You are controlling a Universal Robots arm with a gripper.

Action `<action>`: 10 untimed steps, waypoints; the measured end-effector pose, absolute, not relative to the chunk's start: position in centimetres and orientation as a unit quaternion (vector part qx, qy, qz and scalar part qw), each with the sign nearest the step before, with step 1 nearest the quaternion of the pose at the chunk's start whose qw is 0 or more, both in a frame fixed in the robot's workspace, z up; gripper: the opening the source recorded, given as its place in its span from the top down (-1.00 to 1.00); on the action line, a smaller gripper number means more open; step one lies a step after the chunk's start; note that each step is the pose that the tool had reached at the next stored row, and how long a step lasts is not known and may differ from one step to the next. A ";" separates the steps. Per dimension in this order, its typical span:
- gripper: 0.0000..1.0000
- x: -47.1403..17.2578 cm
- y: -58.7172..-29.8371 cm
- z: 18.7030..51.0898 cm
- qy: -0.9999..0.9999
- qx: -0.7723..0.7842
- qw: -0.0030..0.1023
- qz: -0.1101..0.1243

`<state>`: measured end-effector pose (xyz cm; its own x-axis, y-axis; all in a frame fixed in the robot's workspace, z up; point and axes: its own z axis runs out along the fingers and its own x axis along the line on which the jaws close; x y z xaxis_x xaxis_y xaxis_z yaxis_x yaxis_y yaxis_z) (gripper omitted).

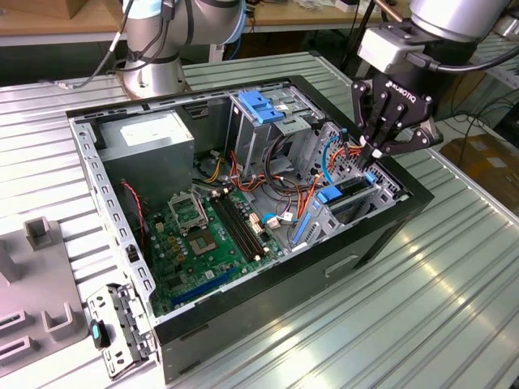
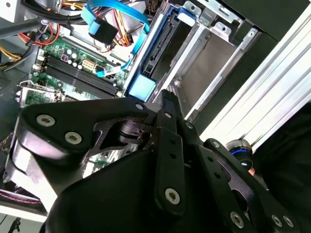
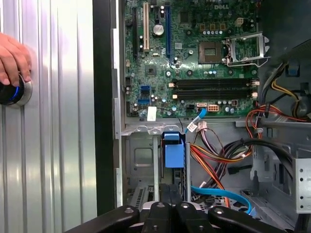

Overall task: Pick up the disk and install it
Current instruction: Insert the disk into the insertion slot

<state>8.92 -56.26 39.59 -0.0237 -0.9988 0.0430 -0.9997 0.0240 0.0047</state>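
1. The gripper (image 1: 375,152) hung over the front corner of the open computer case (image 1: 268,324), at the exterior view's right, with its tips just above the drive bay.
2. The disk (image 1: 349,188) stood on edge in that bay between the metal walls. Its blue end tab (image 3: 174,153) faced the motherboard (image 1: 203,235).
3. The fingers (image 2: 167,99) were drawn together, with no gap I could make out. They sat right at the disk's upper edge, but I couldn't tell whether they pinched it or only pressed on it.
4. To my eye the picking up was done and the disk was already in its slot, so the job looked well along.
5. I couldn't tell whether it was pushed fully home. A blue cable (image 3: 223,195) lay loose beside the bay, and I saw no plug in the disk.
6. Off to one side, a person's hand (image 3: 12,58) rested on a round button (image 3: 12,92) on the ribbed table (image 1: 422,308).
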 end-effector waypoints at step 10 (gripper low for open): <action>0.79 9.0 -56.3 38.9 -0.715 0.698 0.017 0.013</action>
